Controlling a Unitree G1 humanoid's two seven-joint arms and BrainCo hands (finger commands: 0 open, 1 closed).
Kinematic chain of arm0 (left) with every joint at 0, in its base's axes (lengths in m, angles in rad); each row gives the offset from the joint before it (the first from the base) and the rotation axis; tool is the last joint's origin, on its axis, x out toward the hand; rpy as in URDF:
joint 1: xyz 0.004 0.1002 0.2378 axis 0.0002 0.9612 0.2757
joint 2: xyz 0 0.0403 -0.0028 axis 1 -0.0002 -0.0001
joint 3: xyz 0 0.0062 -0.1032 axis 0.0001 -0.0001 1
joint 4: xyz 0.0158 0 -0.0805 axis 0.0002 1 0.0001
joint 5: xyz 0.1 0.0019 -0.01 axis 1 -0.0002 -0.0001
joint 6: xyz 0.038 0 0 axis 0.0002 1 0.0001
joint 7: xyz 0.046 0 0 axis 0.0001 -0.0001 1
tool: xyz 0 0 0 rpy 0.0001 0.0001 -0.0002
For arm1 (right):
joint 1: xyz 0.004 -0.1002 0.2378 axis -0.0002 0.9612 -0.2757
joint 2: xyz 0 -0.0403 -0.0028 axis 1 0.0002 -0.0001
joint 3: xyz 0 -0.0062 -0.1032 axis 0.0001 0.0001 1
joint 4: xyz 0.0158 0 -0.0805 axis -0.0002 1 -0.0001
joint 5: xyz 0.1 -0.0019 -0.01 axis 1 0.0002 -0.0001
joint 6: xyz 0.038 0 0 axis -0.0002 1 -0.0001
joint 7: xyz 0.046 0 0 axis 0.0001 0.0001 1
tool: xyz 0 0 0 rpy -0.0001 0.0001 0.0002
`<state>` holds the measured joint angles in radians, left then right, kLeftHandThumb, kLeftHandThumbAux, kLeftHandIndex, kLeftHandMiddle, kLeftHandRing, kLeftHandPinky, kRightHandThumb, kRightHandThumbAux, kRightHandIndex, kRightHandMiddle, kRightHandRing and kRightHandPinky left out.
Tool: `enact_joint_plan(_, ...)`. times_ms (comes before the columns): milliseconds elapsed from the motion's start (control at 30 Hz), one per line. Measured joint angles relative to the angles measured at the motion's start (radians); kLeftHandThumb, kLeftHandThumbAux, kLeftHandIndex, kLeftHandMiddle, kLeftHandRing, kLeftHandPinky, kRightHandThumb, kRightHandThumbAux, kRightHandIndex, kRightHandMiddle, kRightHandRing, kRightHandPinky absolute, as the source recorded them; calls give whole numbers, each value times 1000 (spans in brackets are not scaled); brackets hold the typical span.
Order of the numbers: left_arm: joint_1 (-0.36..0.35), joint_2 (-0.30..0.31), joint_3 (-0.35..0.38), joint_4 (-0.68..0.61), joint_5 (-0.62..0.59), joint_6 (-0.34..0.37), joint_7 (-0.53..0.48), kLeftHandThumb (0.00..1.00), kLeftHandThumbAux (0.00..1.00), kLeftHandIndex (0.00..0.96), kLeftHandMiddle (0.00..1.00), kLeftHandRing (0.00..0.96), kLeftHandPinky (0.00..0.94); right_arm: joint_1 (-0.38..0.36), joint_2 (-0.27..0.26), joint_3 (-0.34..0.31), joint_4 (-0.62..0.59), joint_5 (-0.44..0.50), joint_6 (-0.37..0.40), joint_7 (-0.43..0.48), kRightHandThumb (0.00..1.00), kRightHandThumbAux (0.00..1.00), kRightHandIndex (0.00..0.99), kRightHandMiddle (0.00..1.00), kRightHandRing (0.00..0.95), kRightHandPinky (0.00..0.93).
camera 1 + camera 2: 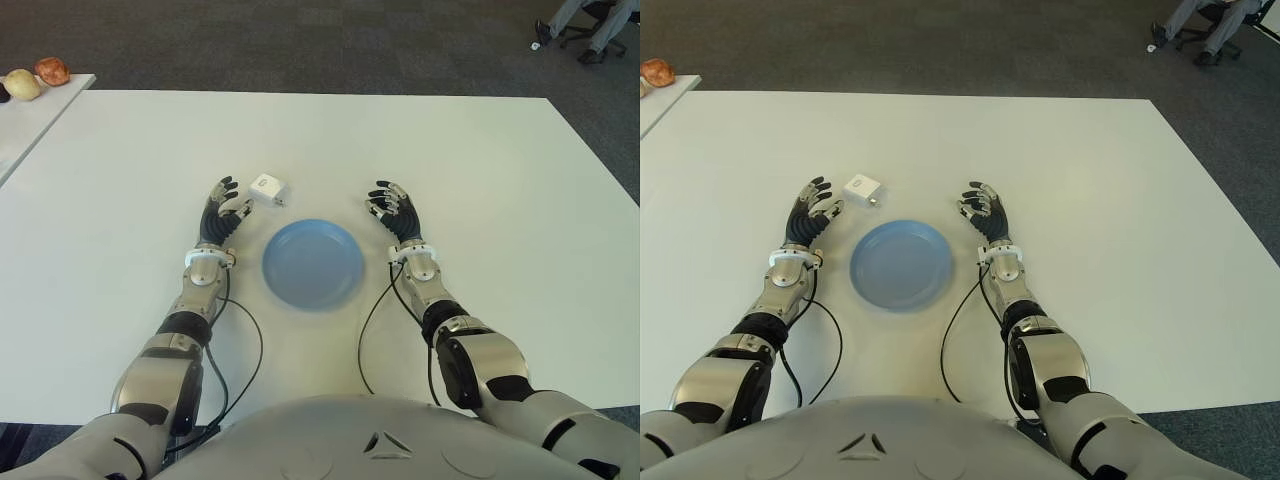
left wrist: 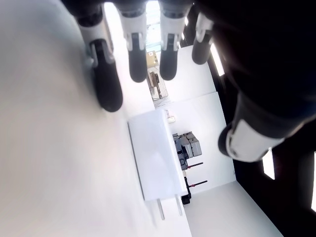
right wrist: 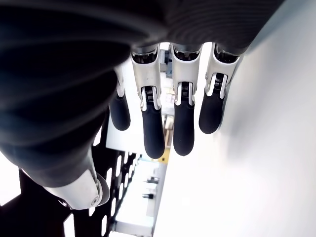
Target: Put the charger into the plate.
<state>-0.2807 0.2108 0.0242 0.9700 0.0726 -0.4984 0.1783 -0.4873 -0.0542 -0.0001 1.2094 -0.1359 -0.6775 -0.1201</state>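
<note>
A: Start big. White worktop (image 1: 480, 180), broad, filling most of the eye views. Dark carpet (image 1: 300, 40) beyond its far edge.

B: Landmark?

A: The plate (image 1: 312, 263). Blue, round, nothing in it, flat on the worktop straight in front of the robot's body.

B: Arms?

A: Both forearms stretch forward onto the worktop, one on each side of the plate. Black cables (image 1: 245, 340) trail back from the wrists toward the torso.

B: Left hand?

A: Left hand (image 1: 224, 213) shows just left of the plate, level with its far rim. Fingers (image 2: 109, 85) released, straight, spread, gripping nothing. Its wrist view confirms that: fingertips clear of everything.

B: Right hand?

A: Right hand (image 1: 393, 210) shows just right of the plate, also level with the far rim. Fingers (image 3: 153, 133) loose and extended, nothing between them.

B: And the charger?

A: Charger (image 1: 267, 189), small white block, lies on the worktop just beyond the plate's far-left rim, near the left hand's fingertips but apart from them. Two metal prongs (image 2: 168, 208) stick out of one end, seen in the left wrist view. Not in the plate.

B: Anything else?

A: Far left of the plate, a second white table (image 1: 40, 105) carries three small rounded items, one dark, one pale (image 1: 22, 85), one reddish-brown (image 1: 52, 71). Far right beyond the plate, a chair base (image 1: 588, 45) and a person's legs (image 1: 585, 15) on the carpet.
</note>
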Motion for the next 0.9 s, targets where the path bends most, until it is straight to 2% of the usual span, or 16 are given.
enact_joint_plan(167, 18, -2, 2, -68, 8, 63, 31, 527, 492, 115, 159, 170, 203, -1, 3, 0, -1, 1, 0, 0, 95, 749, 217, 378, 330, 250)
enact_joint_plan(433, 66, -3, 17, -271, 26, 257, 86, 543, 432, 85, 126, 131, 172, -2, 7, -10, -2, 6, 0, 11, 117, 759, 220, 385, 337, 253)
enact_joint_plan(667, 93, -2, 67, -453, 27, 446, 119, 537, 400, 56, 71, 74, 132, -3, 13, -19, -2, 5, 0, 12, 113, 766, 225, 386, 345, 277)
enact_joint_plan(900, 82, 16, 88, -564, 52, 554, 132, 525, 399, 52, 68, 78, 154, -4, 15, -18, -2, 1, 0, 10, 100, 773, 229, 389, 346, 266)
